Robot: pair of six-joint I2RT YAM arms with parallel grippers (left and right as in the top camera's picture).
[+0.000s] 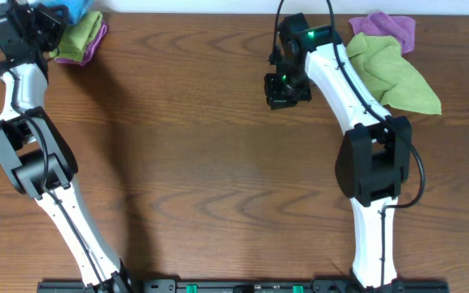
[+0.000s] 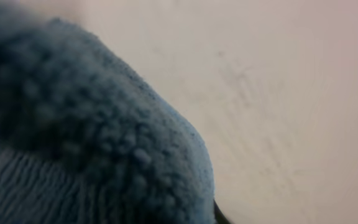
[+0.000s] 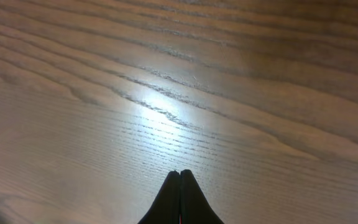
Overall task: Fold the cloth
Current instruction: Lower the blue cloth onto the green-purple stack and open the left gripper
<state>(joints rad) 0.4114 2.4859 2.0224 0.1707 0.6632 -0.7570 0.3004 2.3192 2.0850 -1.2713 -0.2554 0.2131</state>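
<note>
The bright blue cloth (image 1: 75,9) is bunched at the table's far left corner, right beside my left gripper (image 1: 46,24). In the left wrist view the cloth (image 2: 92,124) fills the left half right up against the camera and covers the fingers. Only a dark sliver of one finger (image 2: 219,216) shows, set as for closed jaws. My right gripper (image 1: 287,88) hovers over bare wood at the far middle of the table, far from the cloth. Its fingers (image 3: 180,173) are pressed together with nothing between them.
A lime-green cloth (image 1: 80,39) on a purple one (image 1: 98,42) lies just beside the blue cloth. Another lime-green cloth (image 1: 396,75) and a purple cloth (image 1: 387,28) lie at the far right, partly under the right arm. The wooden table (image 1: 202,163) spans the view.
</note>
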